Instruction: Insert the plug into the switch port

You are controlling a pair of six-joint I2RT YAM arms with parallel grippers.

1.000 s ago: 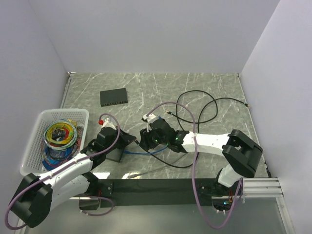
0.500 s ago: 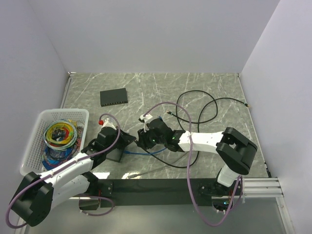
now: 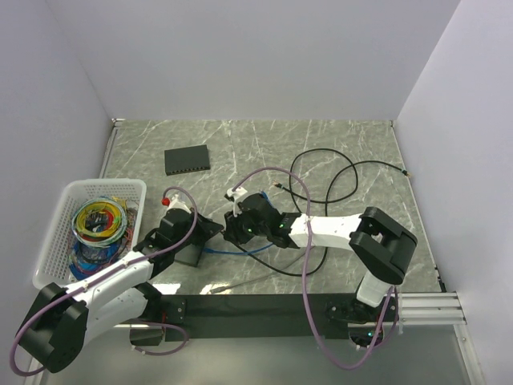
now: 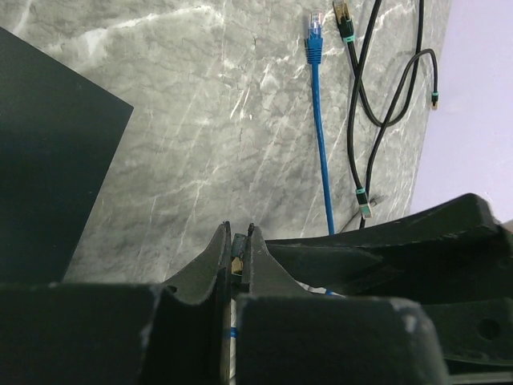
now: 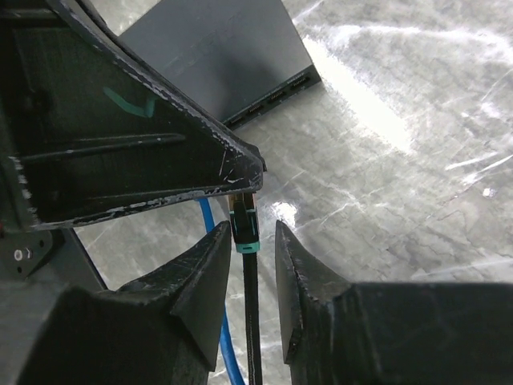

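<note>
grey marble desk [image 3: 353,152], pale walls round it. your black switch [image 3: 187,160] lies flat toward the far left corner, well apart from both arms.

left end effector [image 4: 237,241]: fingers closed tight on a small plug [image 4: 236,261]. gold contacts just show in the slit between them, with a bit of blue cable on the desk behind. the held plug is over the middle of the near half of the desk, well short of the switch. ahead of it a blue cable [image 4: 321,144] lies straight on the marble and ends in a loose connector [image 4: 313,32].

right end effector [image 5: 252,231]: the arm extends in from the right edge and meets the left one nearly tip to tip. its fingers stand apart, one on each side of a black cable [image 5: 251,321]. that cable's teal-banded connector [image 5: 244,228] points at the tip of the left finger. you can see a gap on either side, so nothing is pinched there.

more black cable loops toward the far right corner. white basket [image 3: 50,233] at the left edge, holding coloured cable coils [image 3: 98,220].
</note>
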